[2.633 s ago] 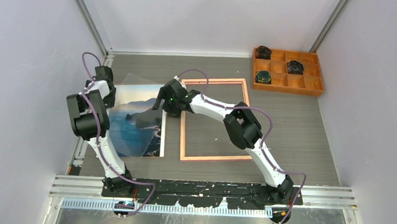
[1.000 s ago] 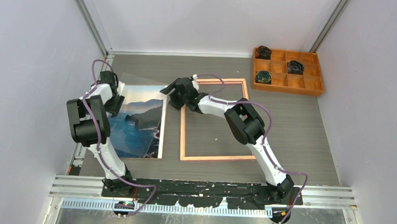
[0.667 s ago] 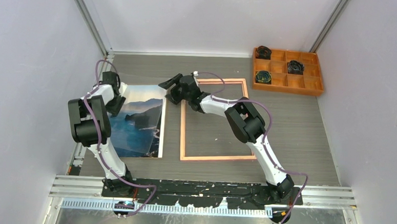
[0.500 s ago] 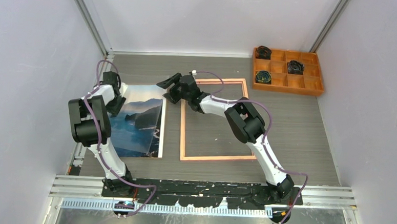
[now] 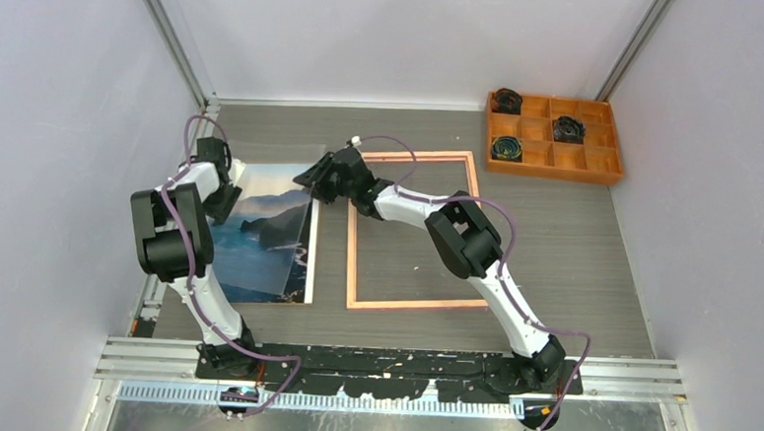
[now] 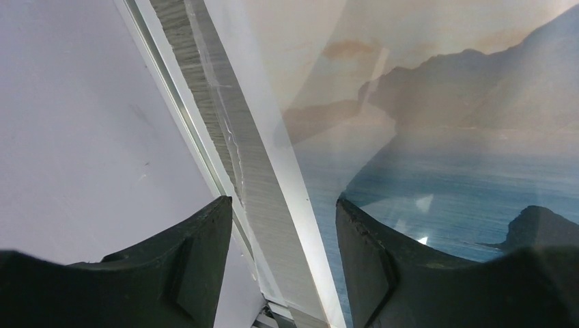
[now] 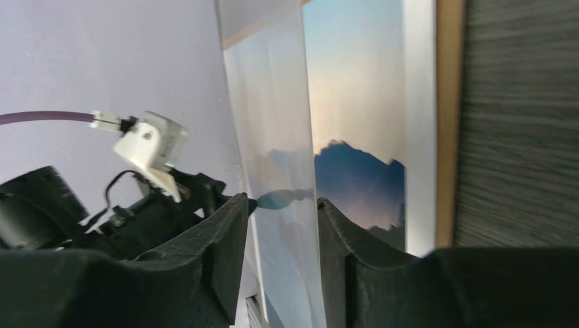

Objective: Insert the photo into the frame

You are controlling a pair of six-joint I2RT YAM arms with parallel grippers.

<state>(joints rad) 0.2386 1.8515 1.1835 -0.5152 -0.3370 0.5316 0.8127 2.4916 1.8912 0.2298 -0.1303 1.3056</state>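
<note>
From above: one glossy blue seascape photo (image 5: 258, 244) lies flat beside one thin pinkish rectangular frame (image 5: 352, 258), under one clear plastic sheet (image 5: 280, 161). One orange compartment tray (image 5: 612, 173) holds three dark coils (image 5: 506, 148).

Left wrist: the left gripper (image 6: 283, 205) has its jaws apart, straddling the sheet's edge.

Right wrist: the right gripper (image 7: 281, 200) is likewise parted around the sheet.

No readable text, labels, brands, numbers on photo (image 5: 258, 239), frame (image 5: 413, 303), tray (image 5: 558, 172).

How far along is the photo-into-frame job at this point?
Done: nothing; the frame lies empty. In hand: the left gripper hangs open over the left edge of the photo; the right gripper, jaws open, straddles the raised clear sheet over it. Left: clear the sheet, move the photo into the frame.
</note>
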